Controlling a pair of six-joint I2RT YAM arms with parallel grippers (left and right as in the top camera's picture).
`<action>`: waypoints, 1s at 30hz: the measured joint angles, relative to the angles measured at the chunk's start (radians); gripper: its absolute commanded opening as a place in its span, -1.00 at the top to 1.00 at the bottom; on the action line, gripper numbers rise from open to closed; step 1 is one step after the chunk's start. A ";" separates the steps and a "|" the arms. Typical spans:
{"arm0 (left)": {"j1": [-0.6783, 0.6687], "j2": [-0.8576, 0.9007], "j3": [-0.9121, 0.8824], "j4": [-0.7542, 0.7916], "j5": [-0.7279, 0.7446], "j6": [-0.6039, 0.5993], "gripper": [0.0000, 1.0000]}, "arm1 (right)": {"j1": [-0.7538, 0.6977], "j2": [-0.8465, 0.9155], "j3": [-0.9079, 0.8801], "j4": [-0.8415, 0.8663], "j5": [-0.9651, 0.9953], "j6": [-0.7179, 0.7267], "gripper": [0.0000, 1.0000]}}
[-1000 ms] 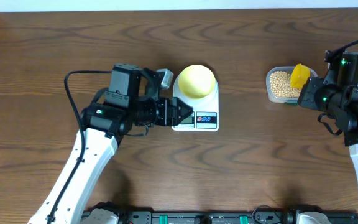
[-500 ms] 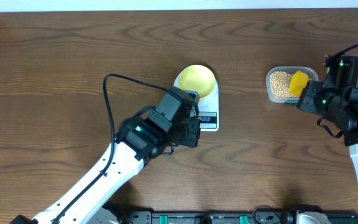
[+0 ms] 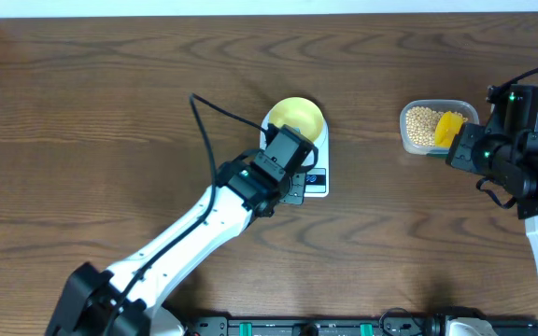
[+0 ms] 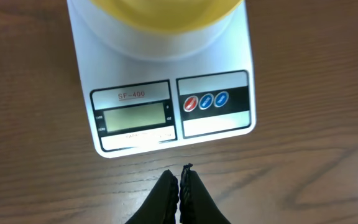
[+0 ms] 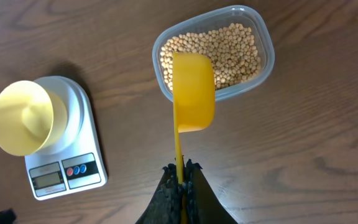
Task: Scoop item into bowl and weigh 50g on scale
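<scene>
Two things are partly hidden: the small round pale-yellow bowl (image 3: 299,114) is cut off at the top of the left wrist view, and from above the left arm (image 3: 204,229) covers the screen end of the white kitchen scale (image 4: 213,127). The bowl sits on the scale's round top, and its inside looks smooth and plain. The scale is flat with soft corners, and its grey screen (image 4: 133,117) is too dim to read. Beside the screen are three round buttons (image 4: 206,101), one red and two blue. The left gripper (image 4: 180,180) is closed tight on nothing, its black tips just off the scale's screen end, over the brown wooden table (image 3: 110,75). Far from the scale, on the right arm's side, stands a clear plastic tub (image 5: 267,59) with many small round tan beans (image 5: 229,53) in it. The right gripper (image 5: 180,177) squeezes the thin handle of a bright yellow plastic scoop (image 5: 193,93), whose cup hangs over the tub's edge. I cannot tell if it touches the beans.
</scene>
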 measured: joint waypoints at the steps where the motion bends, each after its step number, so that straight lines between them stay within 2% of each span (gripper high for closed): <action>1: 0.000 0.013 0.000 0.004 0.000 0.001 0.85 | 0.000 0.000 0.000 0.004 0.000 0.000 0.97; 11: 0.000 0.128 0.000 0.150 0.013 0.029 0.85 | 0.000 0.000 0.000 0.023 0.000 0.006 0.97; 19: 0.000 0.214 0.000 0.158 0.054 0.036 0.85 | 0.000 0.000 0.000 0.018 0.000 0.006 0.97; 30: 0.000 0.220 0.000 0.197 0.023 0.055 0.85 | 0.000 0.000 0.000 0.020 0.000 0.006 0.97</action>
